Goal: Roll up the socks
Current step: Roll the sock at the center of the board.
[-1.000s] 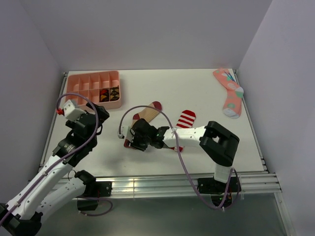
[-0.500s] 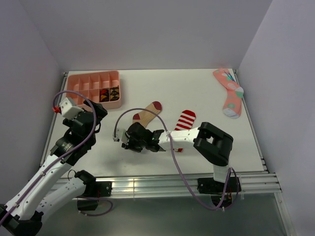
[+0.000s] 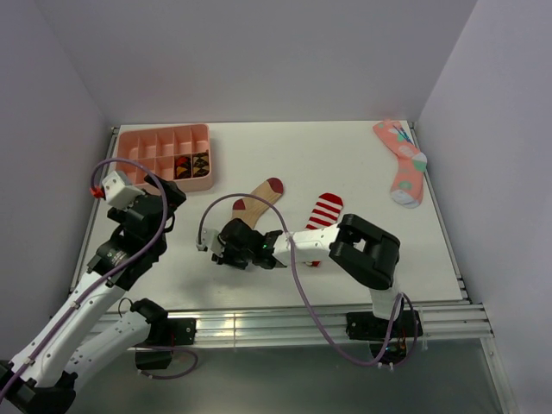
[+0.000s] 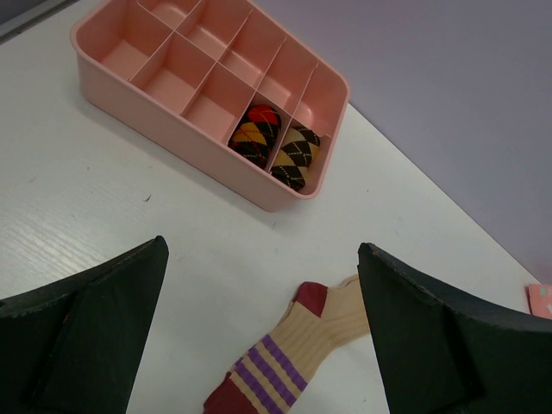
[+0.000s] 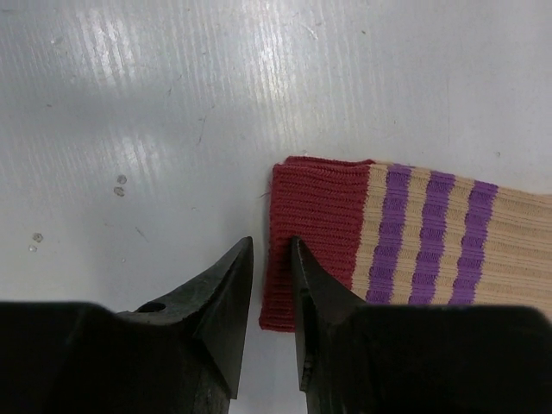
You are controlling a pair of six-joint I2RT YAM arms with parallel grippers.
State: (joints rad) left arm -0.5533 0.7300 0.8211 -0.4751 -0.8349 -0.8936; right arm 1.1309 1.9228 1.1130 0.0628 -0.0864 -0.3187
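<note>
The tan sock (image 3: 256,200) lies flat mid-table, dark red toe toward the back, purple-striped cuff toward the front left. It also shows in the left wrist view (image 4: 297,349) and the right wrist view (image 5: 431,237). The red-and-white striped sock (image 3: 326,210) lies just to its right, partly under the right arm. My right gripper (image 3: 222,250) (image 5: 270,243) is low at the cuff's red end, jaws a narrow gap apart astride the cuff's edge, the cuff lying flat. My left gripper (image 3: 168,205) (image 4: 261,247) is wide open and empty, held above the table left of the tan sock.
A pink divided tray (image 3: 164,138) (image 4: 285,194) stands at the back left with two rolled argyle socks (image 3: 191,164) (image 4: 276,147) in its compartments. A pink sock with teal and grey pattern (image 3: 401,164) lies at the back right. Walls close the table's sides and back.
My right gripper has slid left and toward the front along the tan sock to the end of its cuff. My left arm has shifted slightly left.
</note>
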